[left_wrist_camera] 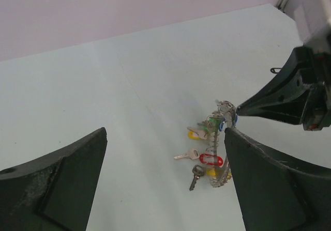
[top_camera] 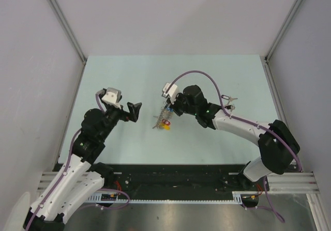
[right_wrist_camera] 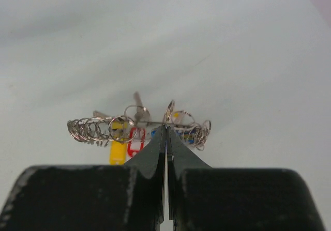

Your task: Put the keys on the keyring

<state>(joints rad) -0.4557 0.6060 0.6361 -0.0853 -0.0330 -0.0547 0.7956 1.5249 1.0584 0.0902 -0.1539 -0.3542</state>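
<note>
The keyring (top_camera: pixel 163 119), a silver wire ring strung with many small wire rings, a few keys and yellow, red, green and blue tags, is at mid-table. My right gripper (top_camera: pixel 171 110) is shut on its wire at the far end; in the right wrist view the tips (right_wrist_camera: pixel 166 129) pinch the wire of the keyring (right_wrist_camera: pixel 93 129). My left gripper (top_camera: pixel 135 111) is open and empty, just left of the ring. In the left wrist view the keyring (left_wrist_camera: pixel 213 152) lies ahead by the right finger (left_wrist_camera: pixel 258 174). A loose key with a black tag (top_camera: pixel 227 100) lies to the right.
White walls with metal corner posts (top_camera: pixel 64 21) enclose the pale green table (top_camera: pixel 129 81). The black rail (top_camera: pixel 176 179) with the arm bases runs along the near edge. My right arm (top_camera: pixel 243 127) stretches across the right half.
</note>
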